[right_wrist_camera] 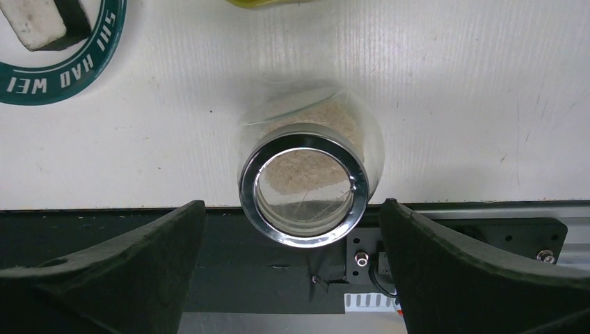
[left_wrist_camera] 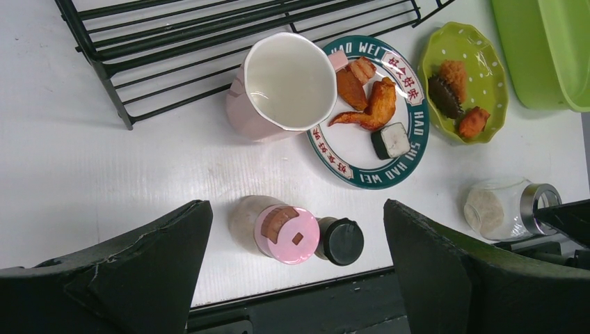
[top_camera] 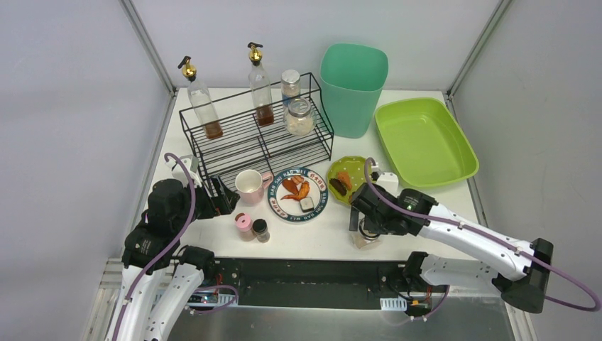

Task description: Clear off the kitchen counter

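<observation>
Nearest me on the left, my left fingers stood wide apart, holding nothing, above a pink-capped shaker and a black-capped shaker touching it. Farther off, a pink mug sat against a plate of food, then a green dish. On the right, my right fingers were spread either side of a glass jar, clear of it. These things rested on the white surface, stretching from the arms to the far wall.

A lab booth: blank panels, aluminium posts around a kitchen counter.
</observation>
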Controlling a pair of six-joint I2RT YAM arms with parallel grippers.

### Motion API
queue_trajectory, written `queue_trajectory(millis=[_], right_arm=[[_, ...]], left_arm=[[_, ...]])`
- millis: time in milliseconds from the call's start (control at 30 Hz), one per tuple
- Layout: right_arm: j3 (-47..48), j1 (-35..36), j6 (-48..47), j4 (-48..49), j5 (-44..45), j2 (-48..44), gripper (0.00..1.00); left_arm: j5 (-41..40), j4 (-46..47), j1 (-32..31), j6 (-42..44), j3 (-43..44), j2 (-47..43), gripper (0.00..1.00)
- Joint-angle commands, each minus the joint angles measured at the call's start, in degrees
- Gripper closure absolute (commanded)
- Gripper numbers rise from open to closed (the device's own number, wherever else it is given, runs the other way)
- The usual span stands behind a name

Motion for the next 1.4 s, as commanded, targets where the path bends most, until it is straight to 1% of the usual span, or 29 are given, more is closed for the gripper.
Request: queue_trajectory(millis=[0,100,267,400,567,667,733,833,867,933,1067,1200,1367], right_arm=[[-1.5,1.0,2.7,0.0,2.1,1.3,0.01],[-2.2,1.0,3.2,0.5,3.6,1.4,0.01],[-2.3,1.0,2.2,2.1,2.9,3.8,0.01],[-2.8,1.0,1.6,4.2,1.7,5.0,0.05],[-2.5,1.0,1.0,5.1,1.2,5.9,0.20],[-1.6,1.0,0.6,4.6,1.2,6.7,0.31],[-0.8,1.0,0.4,4.1,1.6,7.2,0.40],[1.1,1.0,0.2,2.3,3.2,7.5,0.57],[2.2,1.0,0.1,1.7,3.9,7.5,0.64],[4.9,1.2,-0.5,0.2,4.9,7.5,0.71],[12.8,1.5,-3.0,-3.5,7.0,8.7,0.73],[22.3,1.5,-6.9,-6.0,7.8,11.9,0.74],[35.3,1.5,-14.1,-6.4,7.7,19.7,0.76]], left_arm=[[1.4,2.3,0.7,0.9,-0.4,-0.2,0.01],[1.4,2.3,0.6,0.9,-0.6,-0.3,0.01],[1.4,2.3,0.7,0.9,-0.5,-0.4,0.00],[1.4,2.3,0.6,0.9,-0.5,-0.5,0.00],[1.3,2.3,0.7,0.8,-0.5,-0.4,0.00],[1.2,2.3,0.7,0.8,-0.5,-0.2,0.00],[1.2,2.3,0.7,0.8,-0.6,-0.2,0.00],[1.4,2.3,0.7,0.8,-0.5,-0.3,0.00],[1.3,2.3,0.6,0.8,-0.5,-0.2,0.00],[1.3,2.3,0.6,0.8,-0.5,-0.2,0.00],[1.2,2.3,0.6,0.8,-0.5,0.0,0.00],[1.0,2.3,0.7,0.8,-0.5,0.1,0.00],[0.7,2.3,0.7,0.7,-0.6,-0.1,0.00]])
